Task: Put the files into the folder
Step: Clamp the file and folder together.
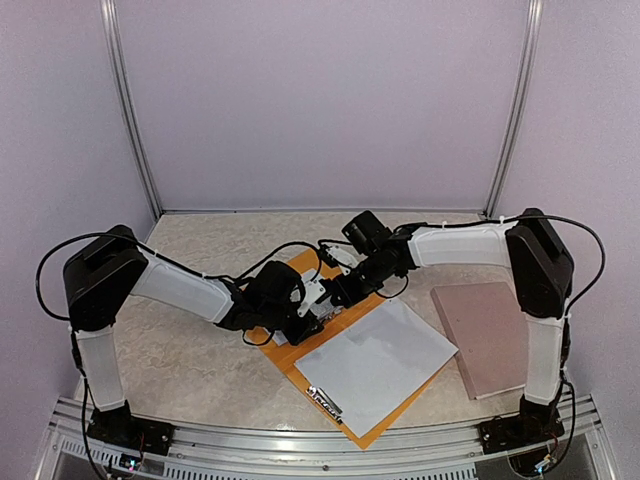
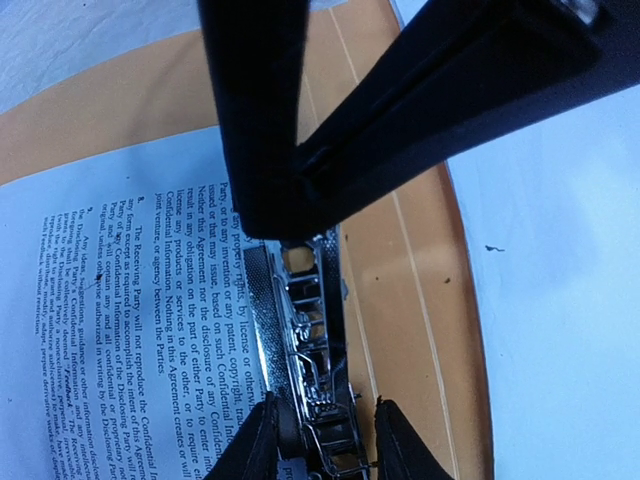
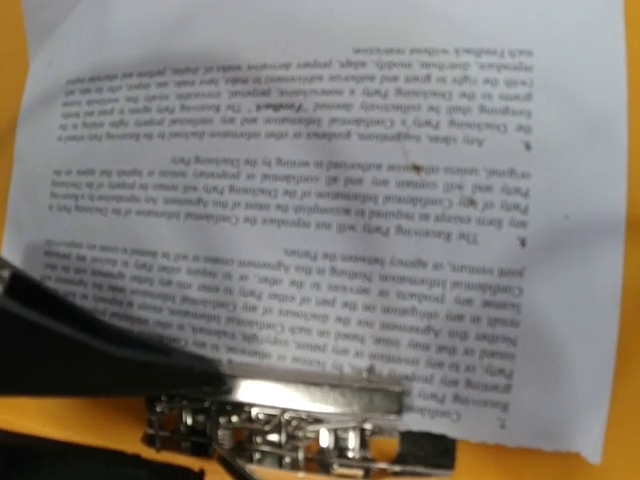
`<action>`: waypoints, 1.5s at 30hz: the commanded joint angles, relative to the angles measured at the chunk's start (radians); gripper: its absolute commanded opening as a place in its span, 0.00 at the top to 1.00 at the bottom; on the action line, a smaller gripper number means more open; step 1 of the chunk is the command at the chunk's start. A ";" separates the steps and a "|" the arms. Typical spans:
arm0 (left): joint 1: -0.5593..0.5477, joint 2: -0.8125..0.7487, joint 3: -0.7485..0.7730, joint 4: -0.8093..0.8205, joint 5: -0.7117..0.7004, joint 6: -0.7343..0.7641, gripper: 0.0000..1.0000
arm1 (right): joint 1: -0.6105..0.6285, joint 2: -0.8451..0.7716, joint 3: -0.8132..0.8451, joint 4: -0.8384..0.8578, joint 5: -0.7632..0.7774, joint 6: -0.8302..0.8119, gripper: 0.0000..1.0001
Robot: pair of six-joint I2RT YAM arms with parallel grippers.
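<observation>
The orange-yellow folder [image 1: 296,358] lies open on the table with the files [image 1: 385,360], white printed sheets [image 2: 120,300], on it. A small metal clip [image 2: 310,350] sits along the sheets' edge [image 3: 330,150]. My left gripper [image 1: 312,318] is low over the folder's top left. Its jaws [image 2: 328,408] stand partly open astride the clip, one finger [image 2: 258,445] touching the clip's side and the other just apart. My right gripper [image 1: 338,296] is shut, and its black fingers [image 2: 290,150] slant down onto the clip's far end [image 3: 290,430].
A pinkish-brown flat board [image 1: 490,335] lies on the table right of the folder, next to the right arm's base. The two grippers sit close together over the folder's top corner. Pale walls enclose the table behind and at both sides.
</observation>
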 commanded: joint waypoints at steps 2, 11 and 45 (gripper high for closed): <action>-0.018 0.039 -0.033 -0.050 -0.022 0.014 0.71 | -0.030 0.055 -0.028 -0.006 -0.029 -0.046 1.00; -0.029 0.045 -0.053 -0.052 -0.025 0.023 0.75 | -0.077 0.098 -0.040 0.020 -0.064 -0.113 1.00; -0.030 0.064 -0.047 -0.069 -0.054 0.030 0.77 | -0.129 0.220 -0.057 0.043 -0.112 -0.253 1.00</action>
